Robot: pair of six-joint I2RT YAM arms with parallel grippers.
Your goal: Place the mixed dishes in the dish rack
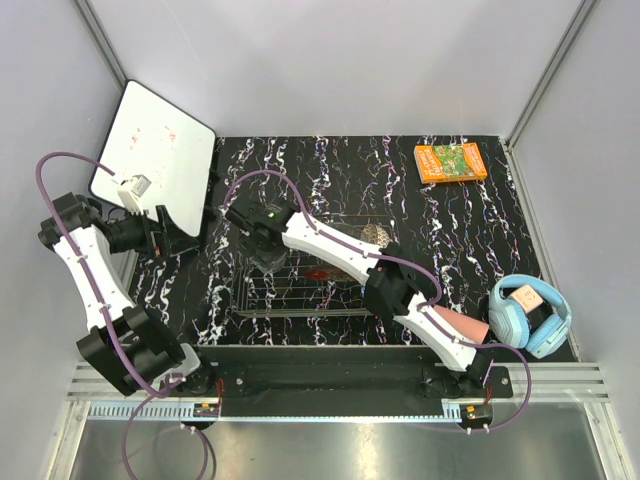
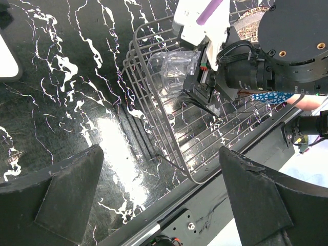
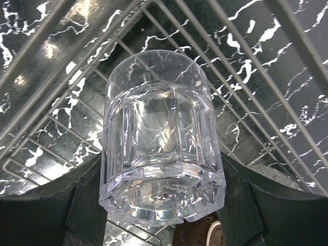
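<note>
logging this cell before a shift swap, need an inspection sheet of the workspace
surface: black marbled table, no spills seen
job's things: rack mid-table; glass cup held over it; red dish apparently in it; beige bowl at its far right corner; pink cup beside the right arm
clutter: orange book far right; blue headphones near right
hands: right hand shut on glass cup; left hand open, empty
cables: purple cable looped along each arm
surroundings: grey walls; white board leaning far left
</note>
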